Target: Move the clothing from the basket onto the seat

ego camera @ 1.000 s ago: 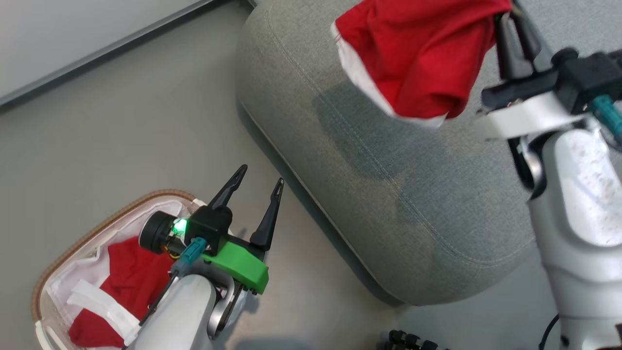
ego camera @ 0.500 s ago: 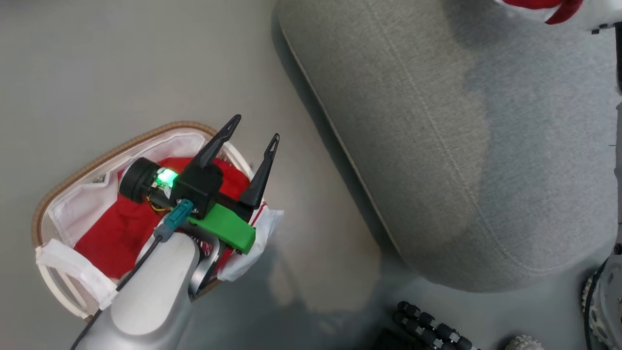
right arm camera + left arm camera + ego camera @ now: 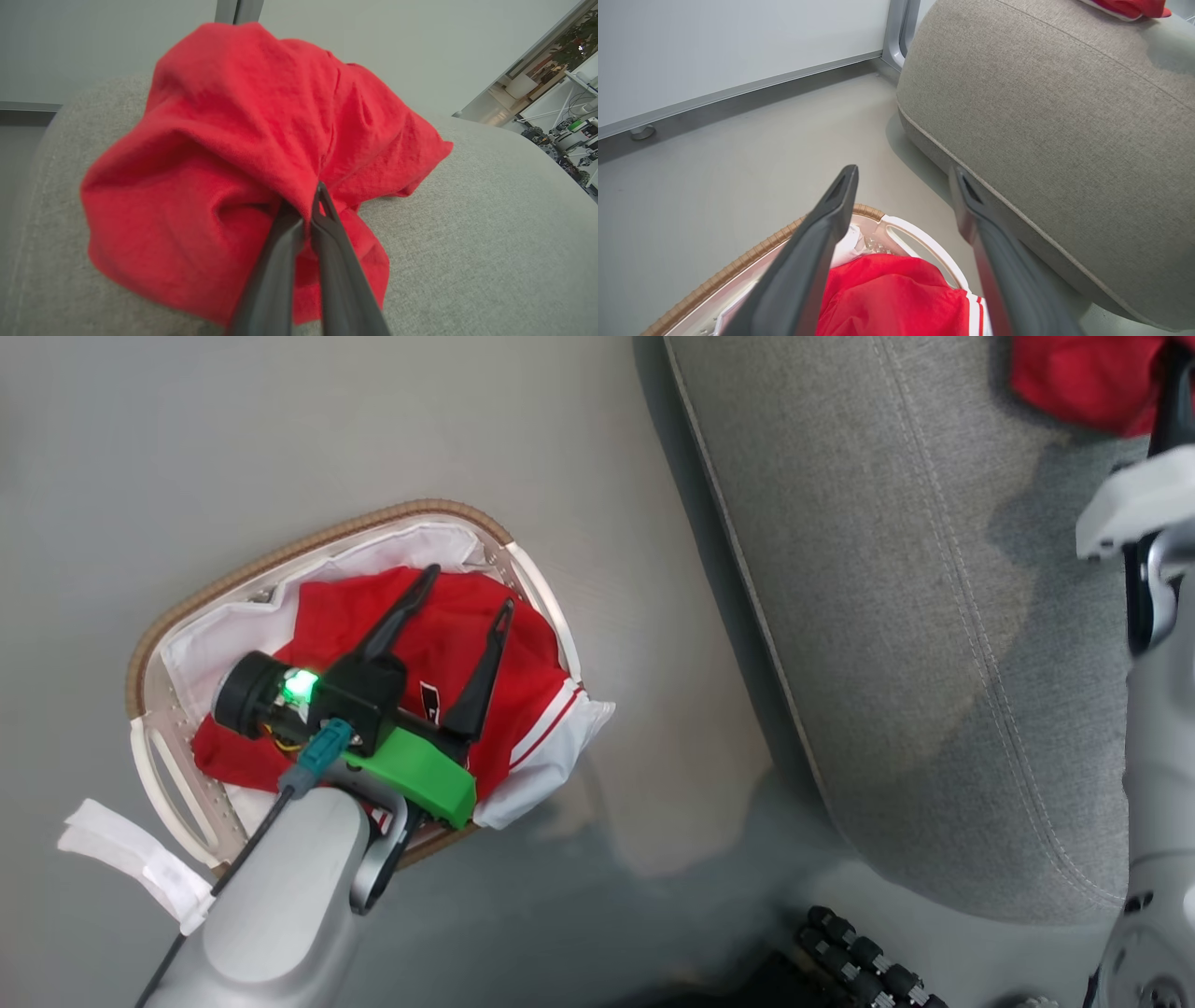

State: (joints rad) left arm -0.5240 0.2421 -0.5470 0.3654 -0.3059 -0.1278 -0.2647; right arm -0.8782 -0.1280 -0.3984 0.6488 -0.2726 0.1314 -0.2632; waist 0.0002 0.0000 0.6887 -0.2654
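Two jerseys in play here. Closest in, the left gripper [image 3: 469,588] hangs over the basket [image 3: 546,602] with its fingers spread wide and nothing between them. Right under it, one jersey [image 3: 341,611] lies crumpled in the basket and covers most of it. Its white-striped hem spills over the rim on the side facing the seat [image 3: 887,616]. The basket sits on the floor [image 3: 280,429] near the seat's closest edge, with a strip of bare floor between them.

Further out, the right gripper [image 3: 313,200] is pinched tight on the other jersey [image 3: 224,140]. That bundle looks to be resting on top of the seat, well in from the edge that faces the basket.

So I'd call this the drop-off step for that one, with the basket jersey up next. The next move just needs the right fingers to let go and lift straight off so they don't drag the cloth along. Then the left one has to come down and pinch a fold of red, not the white liner [image 3: 233,635] around it, which looks easy to snag by mistake.
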